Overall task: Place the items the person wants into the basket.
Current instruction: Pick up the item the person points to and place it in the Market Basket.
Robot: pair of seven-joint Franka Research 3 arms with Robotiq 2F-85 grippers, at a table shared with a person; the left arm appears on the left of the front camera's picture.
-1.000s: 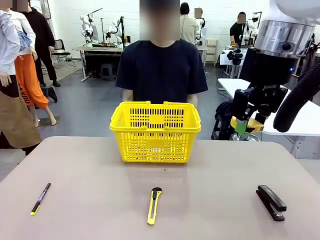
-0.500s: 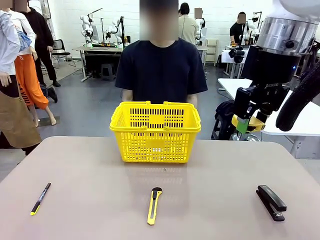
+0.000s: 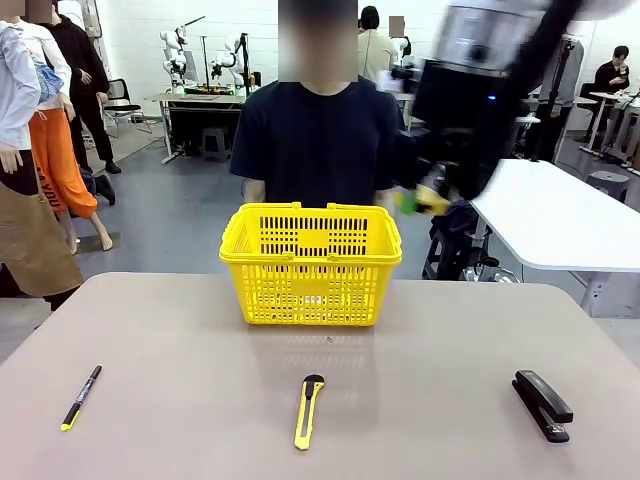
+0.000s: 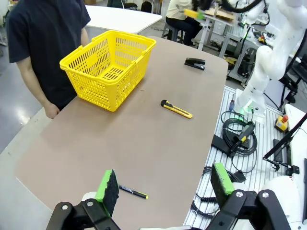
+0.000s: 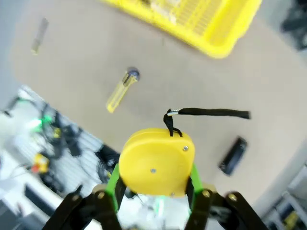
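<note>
My right gripper (image 3: 424, 201) hangs in the air just right of the yellow basket (image 3: 312, 262), level with its rim, and is shut on the yellow tape measure (image 5: 156, 162). The tape's black strap (image 5: 208, 113) swings free. The yellow-and-black utility knife (image 3: 309, 410) lies at the table's front middle and shows as well in the left wrist view (image 4: 176, 109). The person (image 3: 322, 140) stands behind the basket, arms down. My left gripper (image 4: 165, 182) is open and holds nothing, high over the table's left end.
A thin black pen with a yellow tip (image 3: 80, 397) lies at the front left. A black stapler (image 3: 542, 405) lies at the front right. Bare brown tabletop (image 3: 180, 350) stretches between them and the basket.
The right arm has swung left with the tape measure, from above the table's right side to beside the basket's right rim. Nothing on the table has moved.
</note>
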